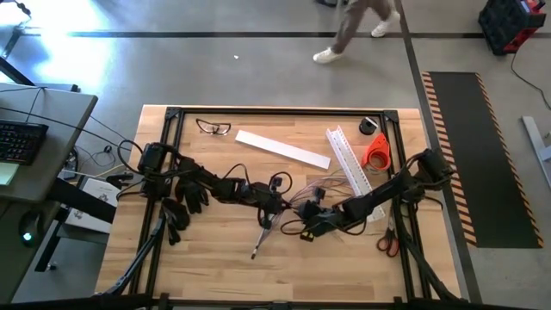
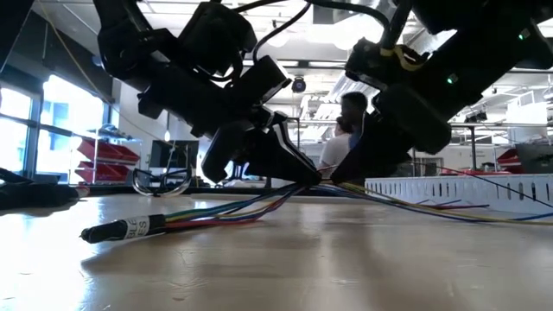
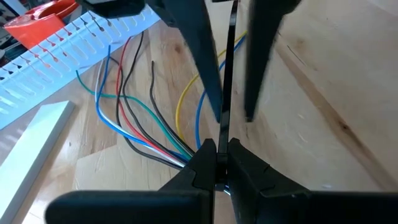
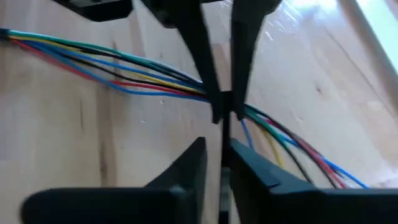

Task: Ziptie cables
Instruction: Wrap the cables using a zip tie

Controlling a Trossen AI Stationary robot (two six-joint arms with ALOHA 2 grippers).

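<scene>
The cables are a bundle of thin coloured wires lying on the wood. They fan out in the left wrist view, and their sheathed end rests on the table. The ziptie is a thin dark strip looped round them, also seen in the right wrist view. My left gripper is shut on it at mid-table. My right gripper faces it from the right, open. Its fingers stand on either side of the strip. My left gripper pinches the ziptie between its two fingertips. The strip runs straight on from them toward the right gripper, along the fingers' line. It is held clear of the table, going round the cables.
A white slotted channel, a white flat strip and an orange tape dispenser lie toward the far right. Safety glasses sit near the far edge, scissors at the right, black gloves under the left arm. A person walks beyond the table.
</scene>
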